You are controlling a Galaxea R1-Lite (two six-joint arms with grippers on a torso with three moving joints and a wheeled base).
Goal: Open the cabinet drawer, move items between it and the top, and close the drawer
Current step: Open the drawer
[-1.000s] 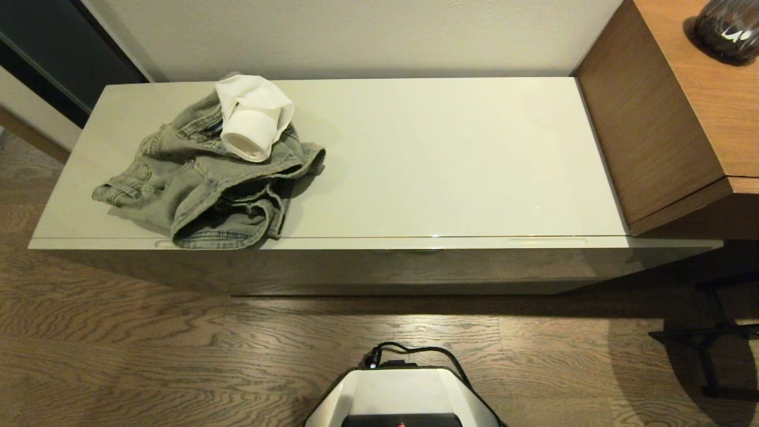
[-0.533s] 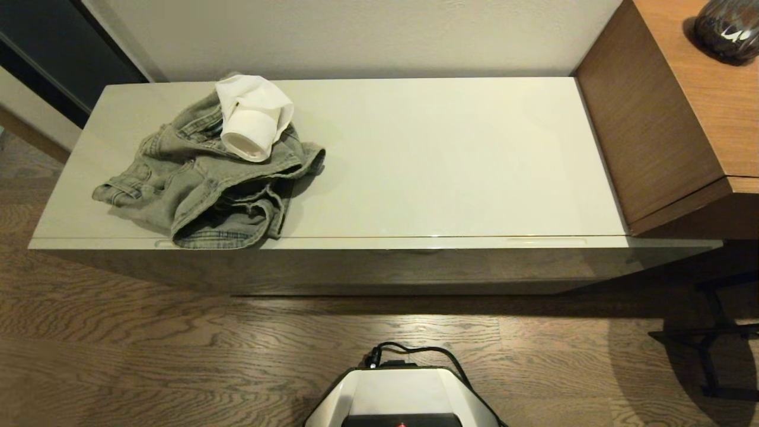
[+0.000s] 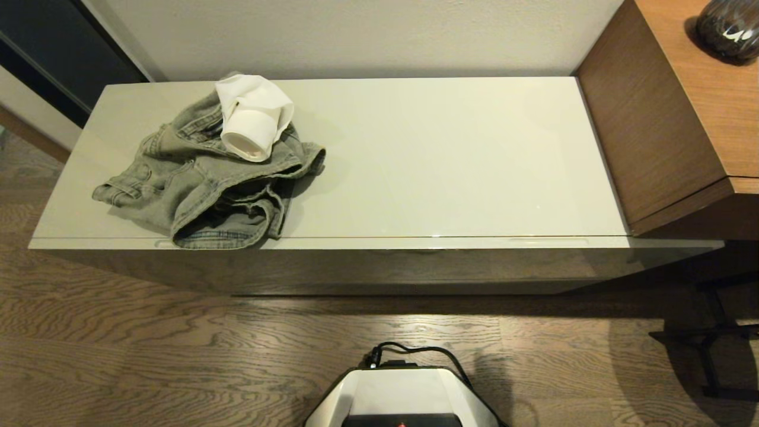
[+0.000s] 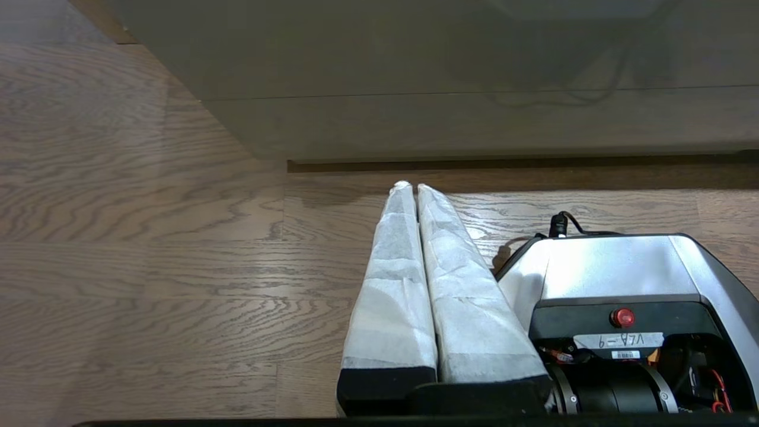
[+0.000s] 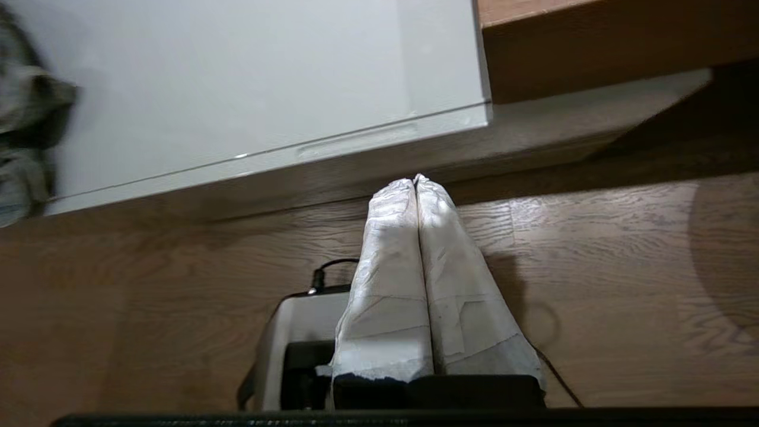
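Denim garment point(image 3: 204, 184) and paper roll point(image 3: 252, 127) are lying on the top point(image 3: 450, 160), drawer point(image 3: 385, 264) ahead of both clenched grippers, left gripper point(image 4: 409, 188) and right gripper point(image 5: 415, 179), is awaiting opening via a front slot.

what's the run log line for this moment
drawer: closed | denim garment, paper roll: on top | left gripper, right gripper: shut, parked

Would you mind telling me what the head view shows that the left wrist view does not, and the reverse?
Only the head view shows the cabinet top, with the denim garment on it and the paper roll lying on the garment, plus the wooden desk. Only the left wrist view shows the left gripper, shut and low over the floor. Both show the closed cabinet drawer, the wood floor and the robot's base.
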